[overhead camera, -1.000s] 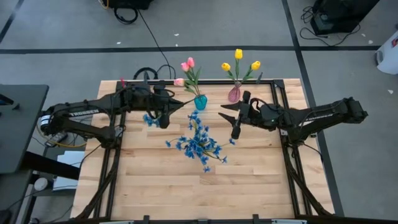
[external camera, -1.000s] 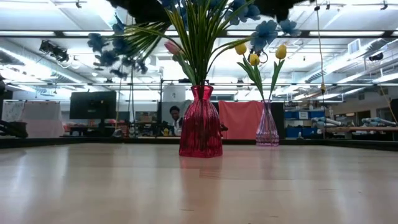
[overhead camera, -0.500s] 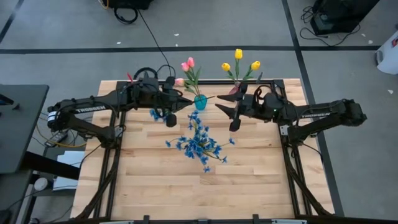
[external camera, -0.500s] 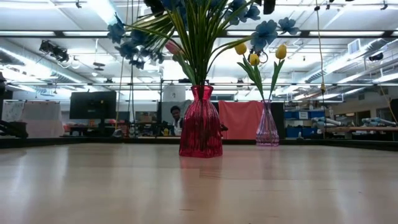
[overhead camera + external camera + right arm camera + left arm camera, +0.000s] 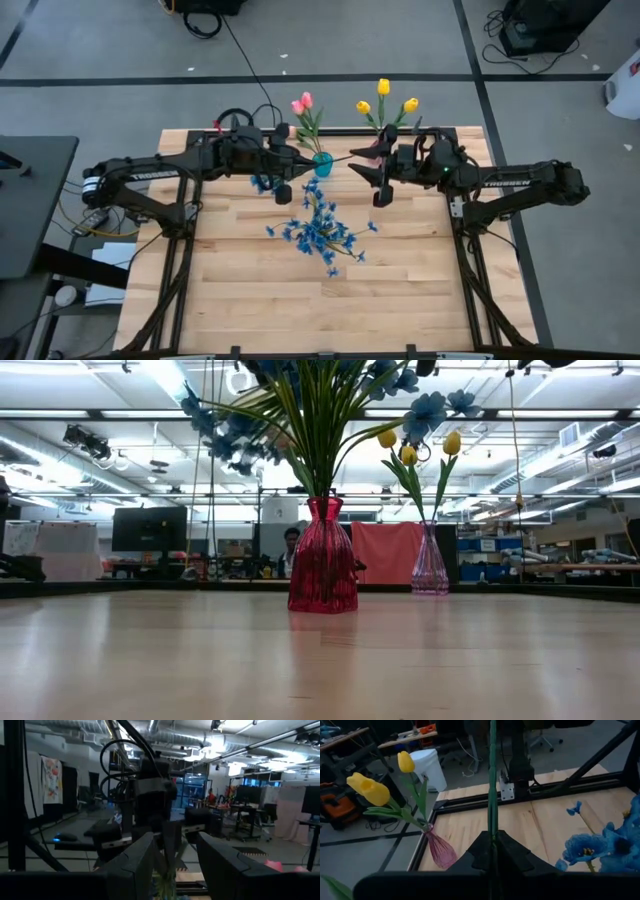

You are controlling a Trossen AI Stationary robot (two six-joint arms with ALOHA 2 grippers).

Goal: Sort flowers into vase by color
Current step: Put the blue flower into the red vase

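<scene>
We see L gripper (image 5: 296, 166) pinching blue spray (image 5: 266, 183) by stem near teal vase (image 5: 322, 163); R gripper (image 5: 366, 168) fingers spread, w/o load.

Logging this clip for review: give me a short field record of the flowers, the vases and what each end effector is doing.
left end effector: shut on a blue flower stem, above the table's back middle
right end effector: open, empty, facing the left one
red vase: blue flowers
teal vase: pink tulips
clear pink vase: yellow tulips
table: light wood
</scene>
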